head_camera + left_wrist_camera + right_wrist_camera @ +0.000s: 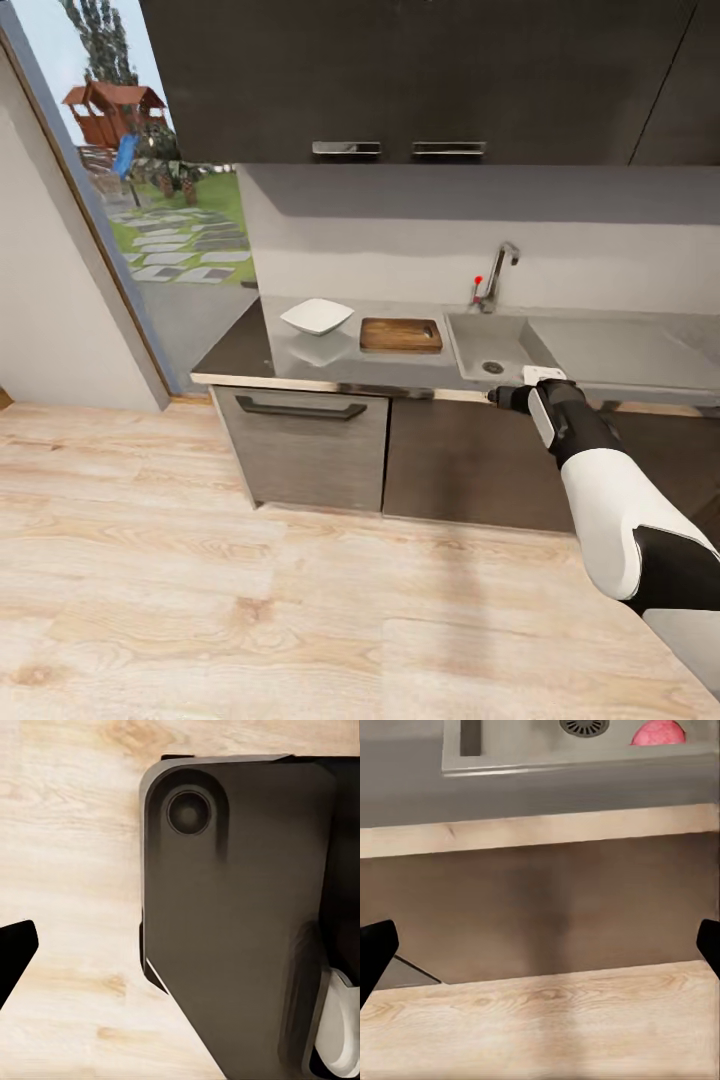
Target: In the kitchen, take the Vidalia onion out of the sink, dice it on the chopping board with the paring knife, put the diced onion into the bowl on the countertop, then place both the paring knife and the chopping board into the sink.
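The right arm's fingers stand wide apart and empty, raised before the cabinet front below the surface. Ahead and above them the pink onion lies in the sink, beside the drain. The right arm is nearer; I cannot tell how the left fingers stand.

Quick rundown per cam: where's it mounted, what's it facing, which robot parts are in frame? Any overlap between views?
Head: on the head, looking forward and down at the countertop, bowl, chopping board, sink; right arm in frame.
Left wrist: faces the floor and the robot's dark base; one fingertip shows.
Right wrist: faces the cabinet front, sink, pink onion; fingertips show.
Shared: head and right wrist both show the sink drain.
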Controlling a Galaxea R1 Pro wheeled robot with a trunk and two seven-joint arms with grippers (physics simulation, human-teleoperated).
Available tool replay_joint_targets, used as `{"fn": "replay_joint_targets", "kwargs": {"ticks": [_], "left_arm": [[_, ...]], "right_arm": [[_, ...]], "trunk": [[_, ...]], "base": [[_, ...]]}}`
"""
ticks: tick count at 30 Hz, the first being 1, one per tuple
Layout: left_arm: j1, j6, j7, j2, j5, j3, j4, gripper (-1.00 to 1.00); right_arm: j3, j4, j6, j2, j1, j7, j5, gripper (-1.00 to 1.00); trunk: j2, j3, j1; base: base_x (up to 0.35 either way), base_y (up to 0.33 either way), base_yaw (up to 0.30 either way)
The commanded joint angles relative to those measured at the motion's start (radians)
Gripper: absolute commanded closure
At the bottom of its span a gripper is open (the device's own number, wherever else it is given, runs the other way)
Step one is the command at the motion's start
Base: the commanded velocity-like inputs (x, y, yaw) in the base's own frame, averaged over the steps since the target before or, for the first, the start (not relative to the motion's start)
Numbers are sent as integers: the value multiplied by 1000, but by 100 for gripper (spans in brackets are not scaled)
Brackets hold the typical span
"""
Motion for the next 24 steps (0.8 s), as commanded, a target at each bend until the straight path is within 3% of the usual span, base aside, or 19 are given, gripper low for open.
{"fn": "replay_joint_targets", "kwargs": {"ticks": [1, 9, 13, 22, 23, 24], "left_arm": [[0, -4, 0, 0, 6, -4, 1, -100], [0, -4, 2, 0, 6, -4, 1, -100], [0, -3, 2, 0, 7, -3, 1, -100], [0, -3, 2, 0, 7, -3, 1, -100], [0, -3, 2, 0, 7, -3, 1, -100], [0, -3, 2, 0, 7, -3, 1, -100]], "right_arm": [[-2, -1, 4, 0, -1, 2, 6, -100], [-2, 4, 4, -1, -1, 2, 7, -100], [-4, 65, -29, -11, -1, 1, 9, -100], [-4, 377, -297, -99, -1, 0, 9, -100], [-3, 492, -404, -119, 0, 0, 10, -100], [-3, 517, -451, -124, 10, 0, 9, -100]], "trunk": [[-1, -1, 0], [-1, -1, 0], [-1, -1, 0], [-1, -1, 0], [-1, -1, 0], [-1, -1, 0]], "base": [[-160, -272, 0], [-76, -285, 0], [31, -291, 0], [132, -294, 0], [193, -260, 0], [198, -242, 0]]}}
